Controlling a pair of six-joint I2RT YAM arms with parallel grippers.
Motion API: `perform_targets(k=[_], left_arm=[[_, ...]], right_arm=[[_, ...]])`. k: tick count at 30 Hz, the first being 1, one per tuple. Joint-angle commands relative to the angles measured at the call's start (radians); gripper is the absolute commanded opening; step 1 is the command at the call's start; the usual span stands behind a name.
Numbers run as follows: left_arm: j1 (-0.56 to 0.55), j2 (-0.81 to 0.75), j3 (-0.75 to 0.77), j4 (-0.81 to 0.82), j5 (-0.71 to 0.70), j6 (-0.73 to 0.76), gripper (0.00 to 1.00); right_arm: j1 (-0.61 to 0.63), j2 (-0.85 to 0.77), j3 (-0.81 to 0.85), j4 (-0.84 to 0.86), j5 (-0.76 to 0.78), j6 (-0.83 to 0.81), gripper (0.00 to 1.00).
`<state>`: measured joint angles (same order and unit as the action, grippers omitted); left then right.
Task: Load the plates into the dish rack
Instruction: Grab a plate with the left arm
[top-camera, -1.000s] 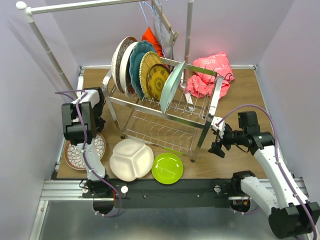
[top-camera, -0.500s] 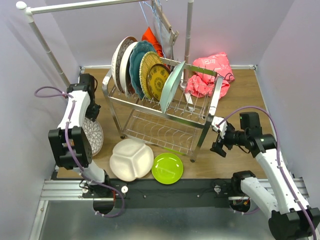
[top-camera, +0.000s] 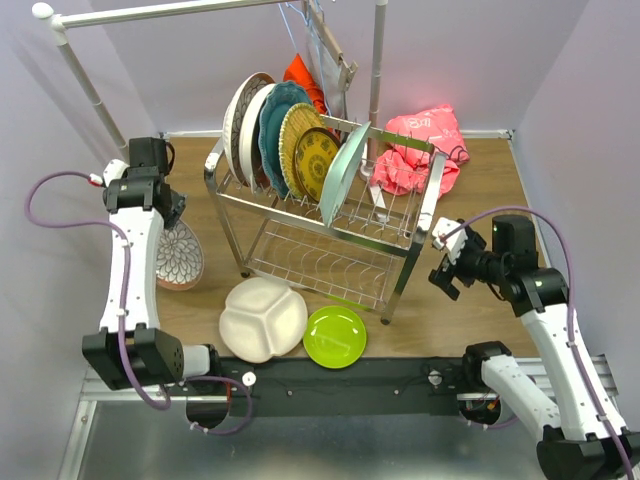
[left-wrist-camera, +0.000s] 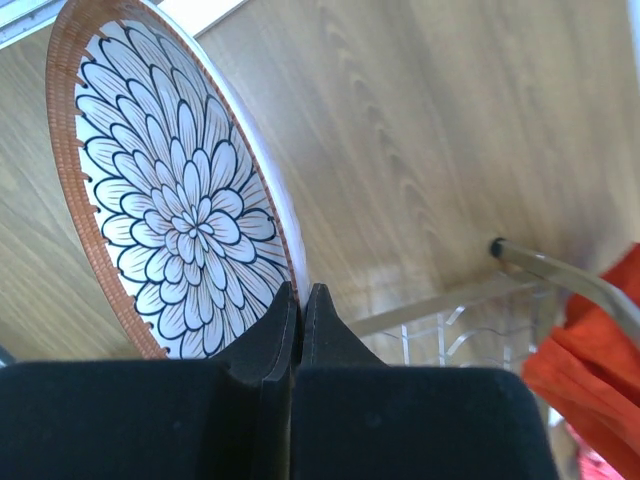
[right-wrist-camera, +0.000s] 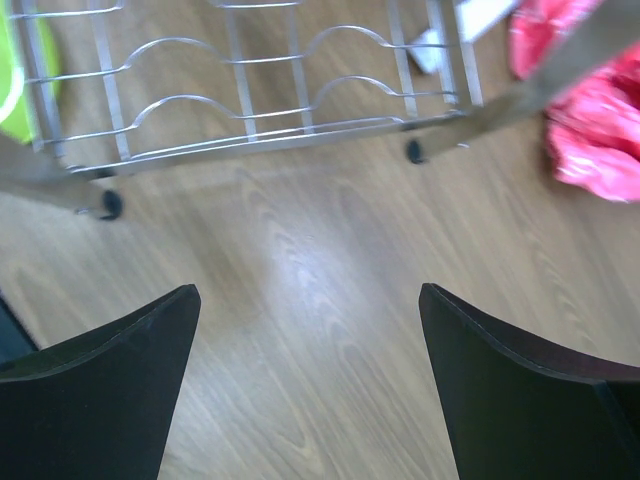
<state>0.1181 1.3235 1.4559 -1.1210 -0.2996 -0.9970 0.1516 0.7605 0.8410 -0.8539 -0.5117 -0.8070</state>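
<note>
**Left pincer clamps the floral plate at the table's left edge**

Over on the left, the left gripper (top-camera: 170, 212) has its fingers pinched tight on the rim of the white-and-dark floral plate (top-camera: 181, 256). The wrist view shows it clearly: the two black fingers (left-wrist-camera: 268, 335) are pressed together with the brown-edged rim caught between them. The plate fans out up and to the left of the pinch, petals facing the camera. From above, the plate hangs tilted on the near side of the gripper, left of the dish rack (top-camera: 428, 200) and well apart from it. Whether its lower edge touches the wood, I cannot tell.

On the right, the right gripper (top-camera: 447, 264) hovers just right of the rack's near right leg. Its jaws are spread wide with nothing between them, only bare table beneath in the wrist view.

Inside the rack, six plates stand on edge in the upper tier. At the far left is a white one with a dark rim (top-camera: 240, 112), then a plain white one, a teal one (top-camera: 273, 122), two yellow patterned ones (top-camera: 312, 152) and a pale aqua one (top-camera: 345, 175) at the right end. The lower tier holds no plates.

Near the rack, flat on the table, lie the white divided plate (top-camera: 262, 318) and, just to its right, the lime green plate (top-camera: 335, 336). A red cloth (top-camera: 420, 145) is heaped at the far right.
</note>
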Motion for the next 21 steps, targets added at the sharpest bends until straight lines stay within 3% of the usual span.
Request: perform_targets(k=[1,8,14,21], left_arm=[[0.006,-0.078,0.086,0.004,-0.013,-0.032,0.0],[0.005,-0.104,0.207,0.004,0.005,-0.003,0.0],[0.003,-0.13,0.291,0.013,-0.003,0.133,0.0],[-0.006,-0.194,0.336,0.082,0.066,0.3,0.0]], right_arm=[[0.006,0.019,0.078,0.07,0.166,0.136,1.0],[0.005,0.036,0.151,0.111,0.232,0.192,1.0],[0.005,0.046,0.208,0.17,0.34,0.311,1.0],[0.003,0.053,0.254,0.194,0.361,0.37,1.0]])
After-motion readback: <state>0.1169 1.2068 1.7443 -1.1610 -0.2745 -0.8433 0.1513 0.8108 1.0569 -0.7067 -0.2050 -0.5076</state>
